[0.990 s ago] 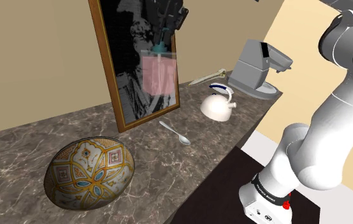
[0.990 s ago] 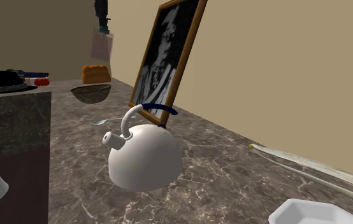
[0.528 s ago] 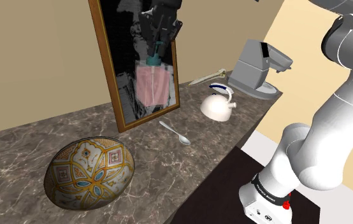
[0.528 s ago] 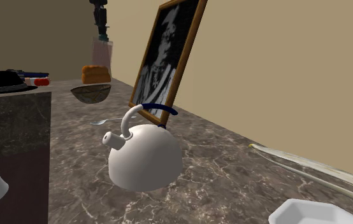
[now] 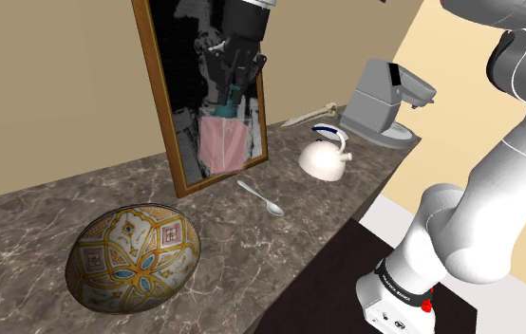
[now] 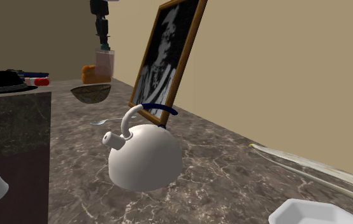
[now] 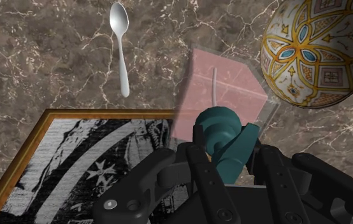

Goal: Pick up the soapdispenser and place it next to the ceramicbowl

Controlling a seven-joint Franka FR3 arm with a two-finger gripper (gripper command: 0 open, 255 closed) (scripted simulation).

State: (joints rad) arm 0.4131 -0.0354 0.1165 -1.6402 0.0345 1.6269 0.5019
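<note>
The soap dispenser [image 5: 221,142] has a clear pink body and a teal pump [image 7: 222,130]. My gripper [image 5: 236,81] is shut on the pump, and the bottle hangs upright above the marble counter, in front of the framed picture [image 5: 204,95]. From the wrist, the black fingers [image 7: 202,167] clasp the pump from both sides, with the pink body [image 7: 223,95] below them. The ceramic bowl [image 5: 134,256], painted with yellow and blue patterns, rests on the counter toward the shoulder view's lower left. In the second exterior view the dispenser [image 6: 104,63] hangs above the bowl [image 6: 91,93].
A spoon [image 5: 261,197] lies on the counter between the picture and a white kettle [image 5: 325,157]. A grey appliance [image 5: 385,100] stands at the counter's far end. An orange object [image 6: 91,74] sits behind the bowl. A white dish [image 6: 315,213] lies at the second exterior view's lower right.
My gripper has come down with the dispenser and shifted toward the shoulder view's left, nearer the bowl. Nothing on the counter has moved.
</note>
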